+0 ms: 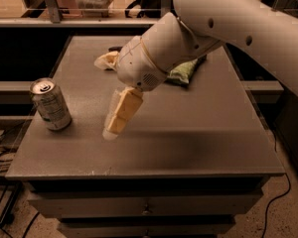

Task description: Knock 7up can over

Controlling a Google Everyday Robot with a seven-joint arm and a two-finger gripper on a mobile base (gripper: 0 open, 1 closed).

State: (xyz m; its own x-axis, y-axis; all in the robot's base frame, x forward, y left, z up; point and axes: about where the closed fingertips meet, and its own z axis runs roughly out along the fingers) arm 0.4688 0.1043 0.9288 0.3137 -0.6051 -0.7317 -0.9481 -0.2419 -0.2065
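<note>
The 7up can [50,104] stands upright near the left edge of the grey table [188,133]. It has a silver top with a pull tab and a pale body with green print. My gripper [111,131] hangs from the white arm, fingers pointing down and left, its tips well above the table surface. It is to the right of the can, with a clear gap between them, and holds nothing that I can see.
A green-white snack bag [185,71] lies at the back of the table, partly behind my arm. A dark object lies at the back left. Shelves and rails run behind the table. Cables lie on the floor at left.
</note>
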